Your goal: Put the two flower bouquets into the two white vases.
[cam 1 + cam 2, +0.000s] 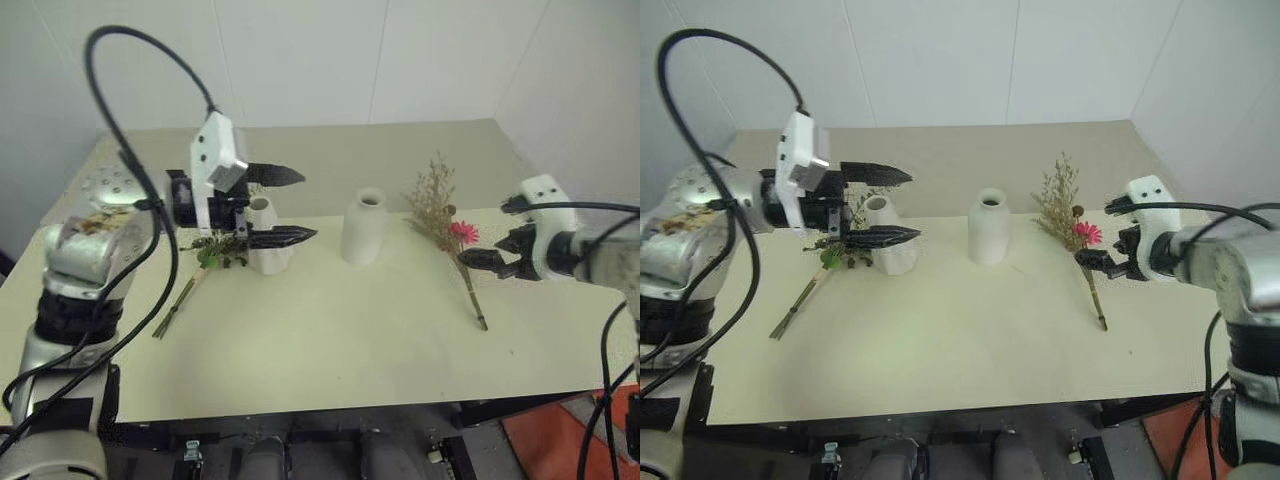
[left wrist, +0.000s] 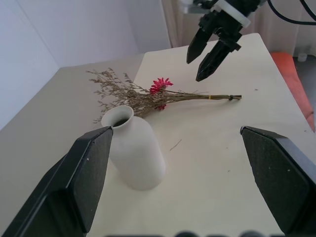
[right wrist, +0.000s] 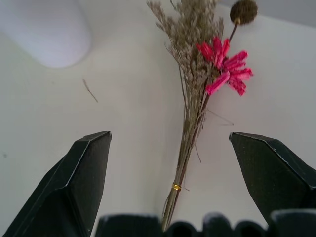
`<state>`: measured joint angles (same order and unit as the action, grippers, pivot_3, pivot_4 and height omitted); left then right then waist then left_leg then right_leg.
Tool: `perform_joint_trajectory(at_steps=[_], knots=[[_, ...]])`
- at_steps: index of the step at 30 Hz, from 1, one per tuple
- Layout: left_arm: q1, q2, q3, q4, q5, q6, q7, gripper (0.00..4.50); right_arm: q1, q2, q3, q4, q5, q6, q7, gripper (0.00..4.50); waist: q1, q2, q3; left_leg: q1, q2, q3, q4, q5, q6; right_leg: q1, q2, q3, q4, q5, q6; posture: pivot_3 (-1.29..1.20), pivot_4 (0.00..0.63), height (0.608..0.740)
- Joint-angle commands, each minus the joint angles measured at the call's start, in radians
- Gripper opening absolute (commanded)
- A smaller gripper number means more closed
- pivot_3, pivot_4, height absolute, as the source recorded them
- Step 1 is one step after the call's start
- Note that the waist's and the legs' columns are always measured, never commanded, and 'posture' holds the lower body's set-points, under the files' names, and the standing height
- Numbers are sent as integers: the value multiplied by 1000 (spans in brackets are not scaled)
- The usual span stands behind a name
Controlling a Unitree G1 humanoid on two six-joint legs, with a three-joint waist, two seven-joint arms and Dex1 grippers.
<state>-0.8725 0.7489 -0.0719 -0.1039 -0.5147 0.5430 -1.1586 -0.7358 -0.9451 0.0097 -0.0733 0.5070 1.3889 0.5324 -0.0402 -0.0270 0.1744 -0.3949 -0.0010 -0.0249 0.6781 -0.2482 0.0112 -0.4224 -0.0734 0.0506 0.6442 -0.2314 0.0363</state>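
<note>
Both grippers (image 1: 285,206) (image 1: 490,235) open — bouquets (image 1: 445,225) (image 1: 200,265) flat on table (image 1: 330,340)

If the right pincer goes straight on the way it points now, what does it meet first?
Most likely the dried bouquet: its stems lie between the open fingers of the right pincer, pointing down at the table. How far above it the pincer is stays unclear.
</note>
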Motion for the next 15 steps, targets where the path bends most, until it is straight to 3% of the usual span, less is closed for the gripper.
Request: perform_joint_trajectory(at_steps=[1, 10, 15], knots=[[-62, -37, -29, 69, 36, -70, -45, 4488, -91, 1, 111, 156, -68, -41, 52, 4500, 0, 0, 0, -1, 0, 0, 0, 0, 0, -1, 0, 0, 0, 0, 0, 0, 150, 740], [-121, -88, -53, 168, 95, -157, -109, 4488, -237, 77, 359, 507, -243, -220, 214, 4500, -3, 0, 0, -5, -1, 0, 1, 0, 0, -4, -1, -1, 0, 1, 1, 0, 150, 740], [-123, -98, -51, 173, 106, -167, -112, 4500, -272, 132, 392, 648, -337, -312, 244, 3209, -4, 0, 0, -4, -1, 0, 1, 0, 0, -4, -2, -1, 1, 1, 1, 0, 150, 740]])
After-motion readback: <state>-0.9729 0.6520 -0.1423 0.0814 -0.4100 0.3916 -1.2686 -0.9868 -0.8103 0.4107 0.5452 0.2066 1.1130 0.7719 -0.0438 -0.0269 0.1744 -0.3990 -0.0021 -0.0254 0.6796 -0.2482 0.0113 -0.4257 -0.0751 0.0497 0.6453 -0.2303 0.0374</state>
